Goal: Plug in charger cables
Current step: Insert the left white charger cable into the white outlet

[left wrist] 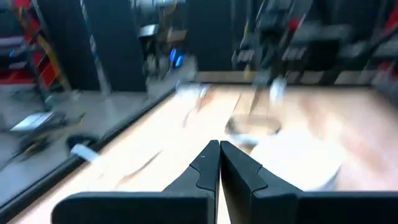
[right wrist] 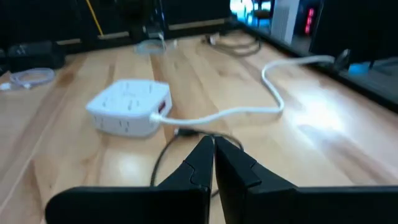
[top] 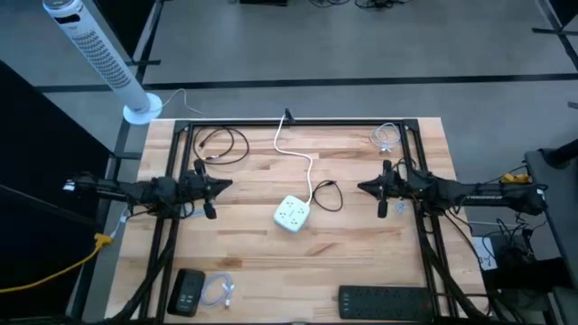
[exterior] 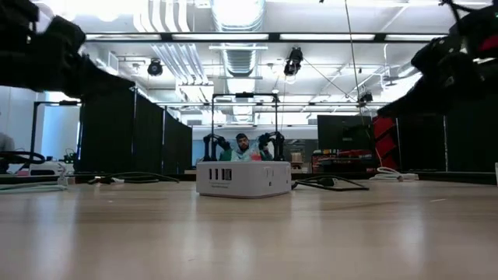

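One camera is hanging above and looking straight down on the whole light wooden slatted table (top: 361, 230), taking in both dark arms and grey floor beyond the far edge. A second is sitting at tabletop level, staring across the boards into the room behind, with the square white socket cube (exterior: 244, 178) standing near in front of it. Each wrist camera is peering forward past its own pair of dark fingers, low and close over the wood. The right wrist view is facing the same cube (right wrist: 129, 107), and the overhead view is sharing it too (top: 292, 213).
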You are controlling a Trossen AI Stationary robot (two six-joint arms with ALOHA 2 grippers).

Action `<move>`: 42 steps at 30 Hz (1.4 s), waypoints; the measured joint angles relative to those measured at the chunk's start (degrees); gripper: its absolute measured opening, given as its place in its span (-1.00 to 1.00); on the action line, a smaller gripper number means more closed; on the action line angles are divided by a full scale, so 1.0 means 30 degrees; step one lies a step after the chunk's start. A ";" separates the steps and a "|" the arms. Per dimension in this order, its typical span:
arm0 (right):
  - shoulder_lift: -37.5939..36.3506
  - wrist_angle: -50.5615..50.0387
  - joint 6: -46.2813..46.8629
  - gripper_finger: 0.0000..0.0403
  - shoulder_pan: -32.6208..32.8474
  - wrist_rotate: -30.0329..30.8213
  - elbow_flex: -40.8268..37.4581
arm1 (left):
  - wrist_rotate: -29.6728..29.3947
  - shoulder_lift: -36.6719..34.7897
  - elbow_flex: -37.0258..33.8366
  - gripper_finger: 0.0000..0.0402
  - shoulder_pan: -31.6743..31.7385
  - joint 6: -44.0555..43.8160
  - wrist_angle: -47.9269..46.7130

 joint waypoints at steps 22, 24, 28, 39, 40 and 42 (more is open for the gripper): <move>0.2473 0.2135 -0.0220 -1.00 0.0000 0.0478 0.0000 | 0.1458 1.6796 1.4444 -0.26 0.1889 -0.9241 -2.1125; 0.2449 0.2131 -0.0223 -1.00 0.0000 0.0471 0.0000 | 0.1997 1.8237 1.5122 -0.21 0.2304 -0.9216 -2.2899; 0.2444 0.2435 -0.0253 -1.00 0.0000 0.0340 0.0000 | 0.3979 2.0573 1.5585 -0.14 0.3157 -0.8169 -2.4099; 0.2444 0.2632 -0.1394 -1.00 0.0000 0.0333 0.0000 | 0.6309 2.5562 1.5504 -0.23 0.5069 -0.5280 -2.4387; 0.2444 0.2636 -0.1514 -1.00 0.0000 0.0333 0.0000 | 0.6255 2.5895 1.5504 -0.25 0.5330 -0.5196 -2.4409; 0.2444 0.2653 -0.1652 -1.00 0.0000 0.0333 0.0000 | 0.5927 2.6549 1.5504 -0.27 0.5843 -0.4849 -2.4414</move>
